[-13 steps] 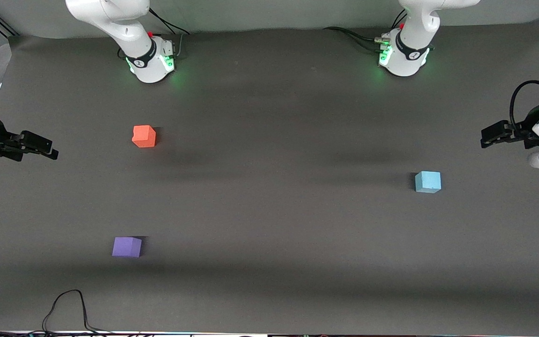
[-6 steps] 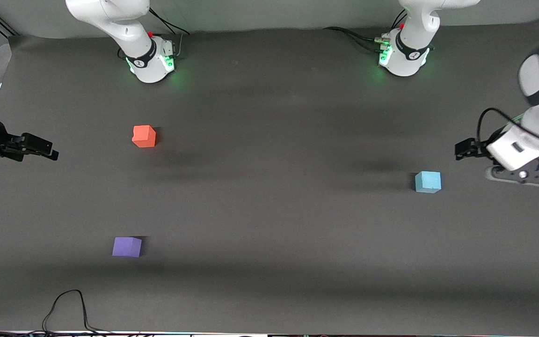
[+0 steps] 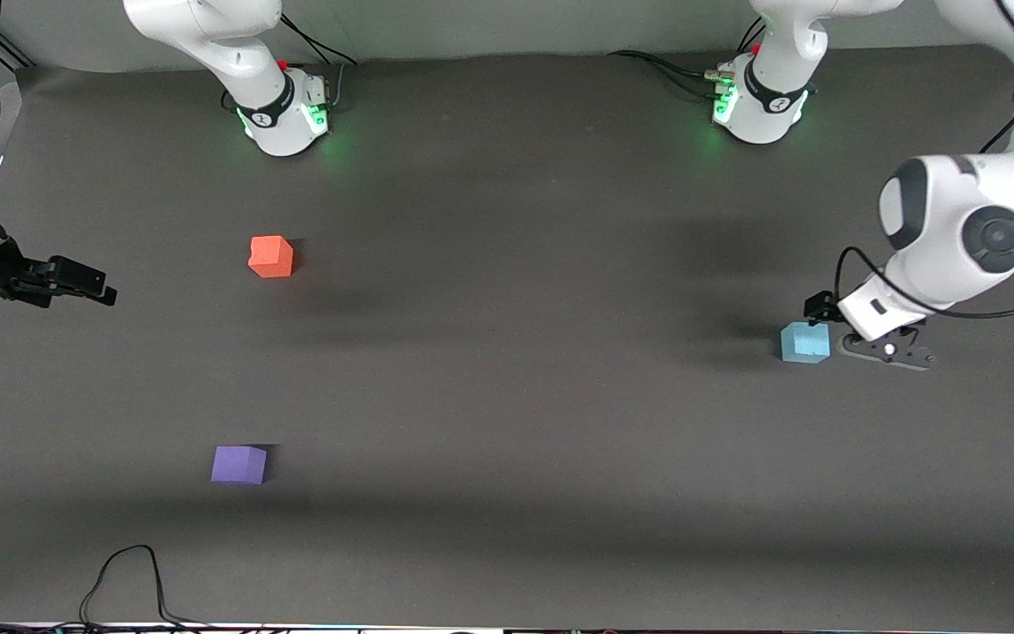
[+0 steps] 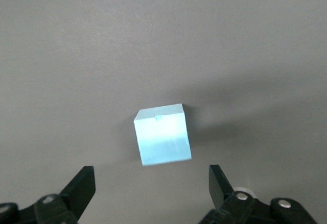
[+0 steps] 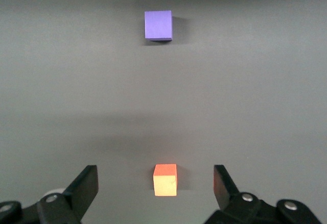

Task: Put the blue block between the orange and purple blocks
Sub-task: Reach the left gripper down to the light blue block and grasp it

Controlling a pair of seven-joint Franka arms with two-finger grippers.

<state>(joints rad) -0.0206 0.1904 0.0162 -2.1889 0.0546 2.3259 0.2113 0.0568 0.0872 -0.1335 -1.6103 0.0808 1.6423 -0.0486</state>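
left tool (image 4: 148,185): spread wide, empty, over blue block (image 4: 162,134) | right tool (image 5: 156,185): spread, empty, waiting

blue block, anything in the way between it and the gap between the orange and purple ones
Nothing visible. Bare table lies between the blue block and the gap between the orange block and purple block.

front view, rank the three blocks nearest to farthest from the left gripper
1. Blue block: right beside the open left gripper, at the left arm's end of the table.
2. Orange block: toward the right arm's end.
3. Purple block: right arm's end, nearest the camera.
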